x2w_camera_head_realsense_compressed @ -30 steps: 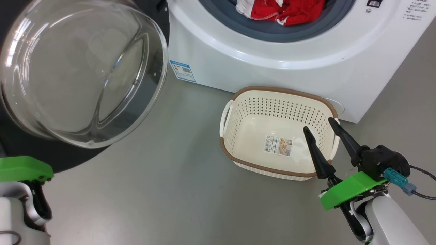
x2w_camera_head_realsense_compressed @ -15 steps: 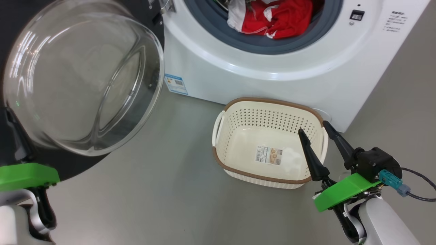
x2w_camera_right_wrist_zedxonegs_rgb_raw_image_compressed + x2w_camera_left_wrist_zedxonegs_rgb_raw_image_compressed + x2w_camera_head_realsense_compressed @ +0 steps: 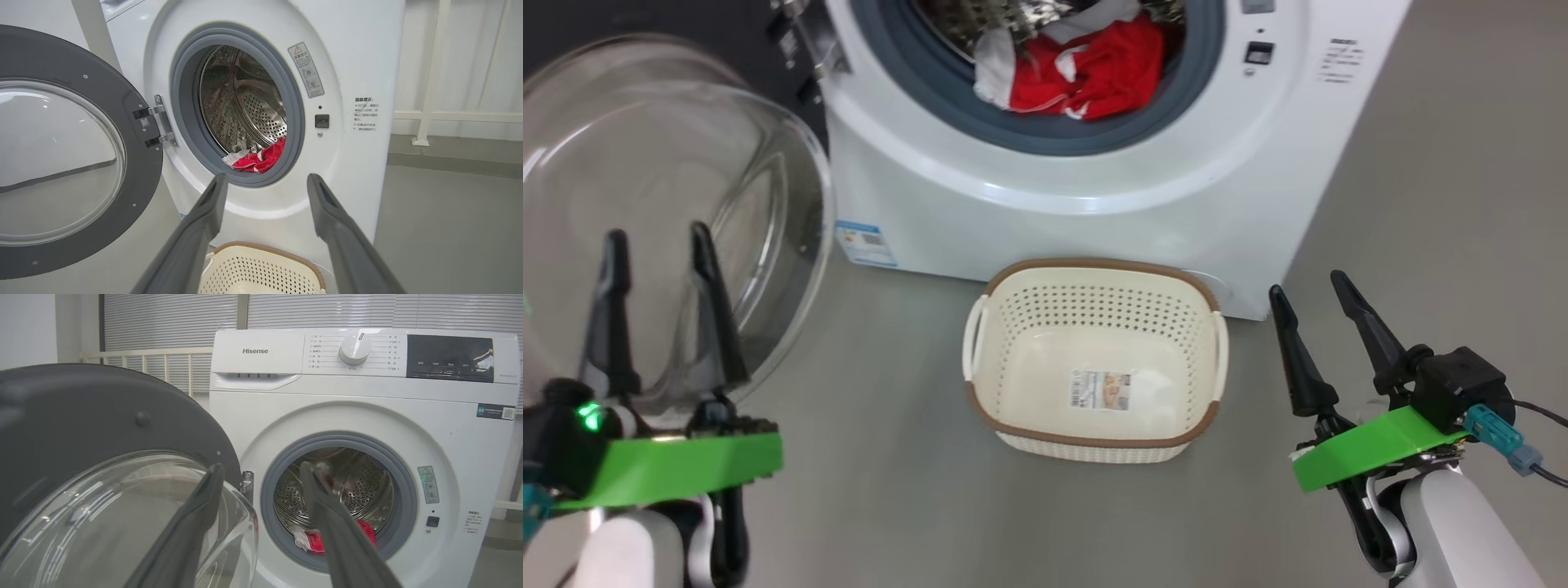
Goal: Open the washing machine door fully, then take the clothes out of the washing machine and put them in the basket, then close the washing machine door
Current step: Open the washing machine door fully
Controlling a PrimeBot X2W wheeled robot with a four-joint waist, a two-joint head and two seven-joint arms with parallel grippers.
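The white washing machine [image 3: 1054, 196] [image 3: 367, 404] [image 3: 355, 61] stands with its door [image 3: 662, 212] [image 3: 102, 465] [image 3: 61, 163] swung wide to the left, glass bowl facing out. Red and white clothes [image 3: 1078, 69] [image 3: 314, 541] [image 3: 257, 160] lie at the front of the steel drum. The cream basket [image 3: 1094, 425] [image 3: 261, 267] sits on the floor before the machine with nothing in it but a label sticker. My left gripper [image 3: 654, 241] [image 3: 261, 467] is open in front of the door glass, holding nothing. My right gripper [image 3: 1311, 282] [image 3: 265, 179] is open to the right of the basket.
Grey floor [image 3: 890, 490] spreads around the basket and to the machine's right. A white railing [image 3: 429, 114] and window blinds [image 3: 171, 318] stand behind the machine. A cable [image 3: 1535, 408] trails from my right wrist.
The head camera has turned, shifting the whole picture left and down. My left gripper has come up into view in front of the door glass, open. The right gripper stays open.
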